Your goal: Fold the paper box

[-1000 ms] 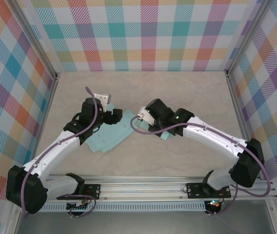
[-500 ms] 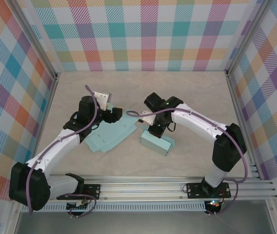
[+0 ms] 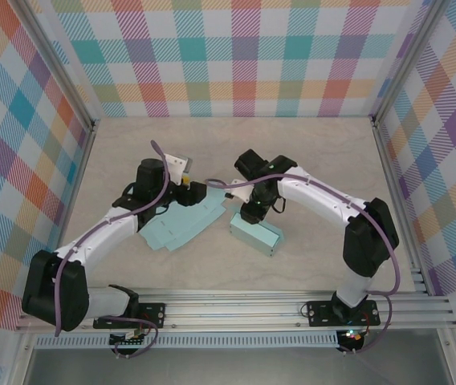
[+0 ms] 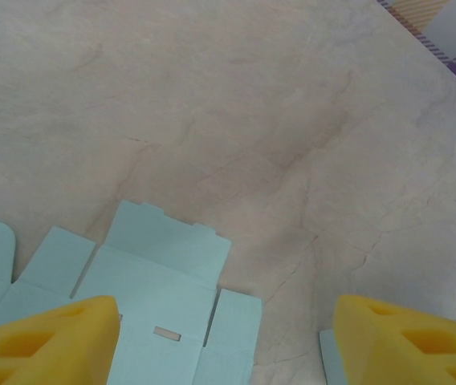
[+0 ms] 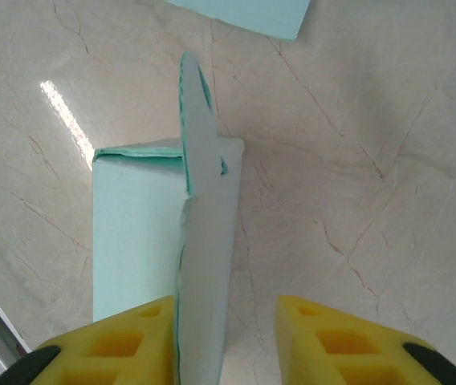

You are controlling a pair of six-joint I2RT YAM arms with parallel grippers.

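A folded pale blue paper box [image 3: 257,235] lies on the table right of centre. My right gripper [image 3: 250,212] hangs over its far end, open. In the right wrist view one upright wall of the box [image 5: 204,265] stands between the fingers, against the left fingertip [image 5: 111,345] and well apart from the right one; the gripper [image 5: 224,341] does not pinch it. A flat unfolded box blank [image 3: 181,222] lies to the left. My left gripper [image 3: 192,192] hovers over its far edge, open and empty [image 4: 228,345], with the blank [image 4: 152,293] below it.
Plaid walls enclose the marble table [image 3: 316,160] on three sides. A metal rail [image 3: 252,309] with the arm bases runs along the near edge. A corner of the flat blank [image 5: 244,12] lies just beyond the folded box.
The right arm swung back and set the folded box down, then opened its jaws and let go of the box wall. The left gripper shifted slightly right and narrowed a little.
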